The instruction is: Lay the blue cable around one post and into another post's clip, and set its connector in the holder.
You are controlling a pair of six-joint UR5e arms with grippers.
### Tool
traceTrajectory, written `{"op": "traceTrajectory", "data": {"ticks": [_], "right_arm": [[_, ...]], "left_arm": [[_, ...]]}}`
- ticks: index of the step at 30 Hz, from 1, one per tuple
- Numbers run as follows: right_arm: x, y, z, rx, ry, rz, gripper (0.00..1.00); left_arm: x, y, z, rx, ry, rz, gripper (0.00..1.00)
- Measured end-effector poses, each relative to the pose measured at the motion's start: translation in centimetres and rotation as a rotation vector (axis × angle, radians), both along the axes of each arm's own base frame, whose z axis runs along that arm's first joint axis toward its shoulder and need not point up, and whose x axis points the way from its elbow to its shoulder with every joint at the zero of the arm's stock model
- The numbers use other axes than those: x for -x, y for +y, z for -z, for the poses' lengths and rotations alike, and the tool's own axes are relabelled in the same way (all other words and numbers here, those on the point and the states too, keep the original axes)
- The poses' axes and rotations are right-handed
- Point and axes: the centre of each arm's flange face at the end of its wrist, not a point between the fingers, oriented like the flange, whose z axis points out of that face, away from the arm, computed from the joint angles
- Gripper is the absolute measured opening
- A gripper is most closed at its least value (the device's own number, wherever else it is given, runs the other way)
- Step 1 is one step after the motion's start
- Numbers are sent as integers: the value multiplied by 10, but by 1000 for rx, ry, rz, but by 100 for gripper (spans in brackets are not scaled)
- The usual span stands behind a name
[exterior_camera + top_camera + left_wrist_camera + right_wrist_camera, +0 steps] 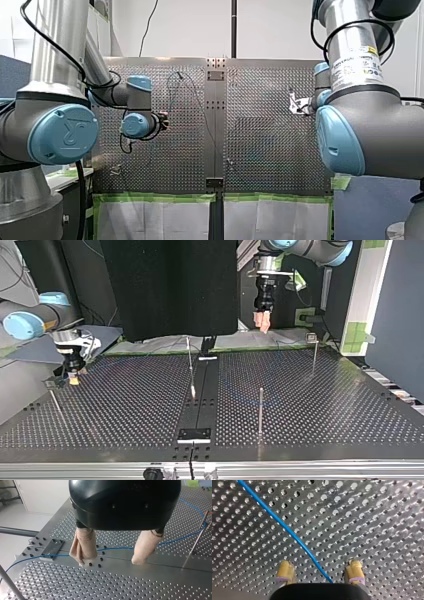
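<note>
Our right tool is down low over the worktop. Its two yellow pads are spread wide and grip nothing, and the blue cable runs slantwise right through the gap between them, lying flat on the perforated metal. Our left tool hangs well above the worktop, beige-wrapped fingers apart, empty too. The cable passes beneath it and on toward a thin post farther off, where it appears to bend, though we cannot tell whether it touches.

Now, the dangers. That cable crosses the gap at an angle, not square to the pads. If we close as we stand, it may twist or get shoved sideways and roll out rather than be pinched cleanly. It is also thin and flush with the metal. Come down short and the pads shut on air above it; come down too far and the tips strike the worktop or catch in a hole.

Suppose we do get it. With the left tool so far off, a lift or pull leaves the whole run unsupported. We judge a sharp tug could drag it off its line by that post, or snag it on one of the other posts standing across the worktop. We cannot pick out the connector in any view, so we cannot say how much slack that end will give us.
</note>
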Motion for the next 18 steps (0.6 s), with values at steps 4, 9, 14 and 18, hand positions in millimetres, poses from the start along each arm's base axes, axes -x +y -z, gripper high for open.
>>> {"op": "traceTrajectory", "data": {"ticks": [4, 9, 14, 18], "right_arm": [[-6, 2, 0, 2, 8, -3, 99], [-14, 6, -1, -2, 20, -12, 99], [-19, 11, -4, -10, 42, -6, 99], [-22, 20, -14, -6, 53, 11, 99]], "left_arm": [[0, 0, 0, 0, 0, 0, 100], [-1, 1, 0, 0, 0, -2, 100], [-1, 1, 0, 0, 0, -3, 100], [-1, 2, 0, 0, 0, -4, 100]]}}
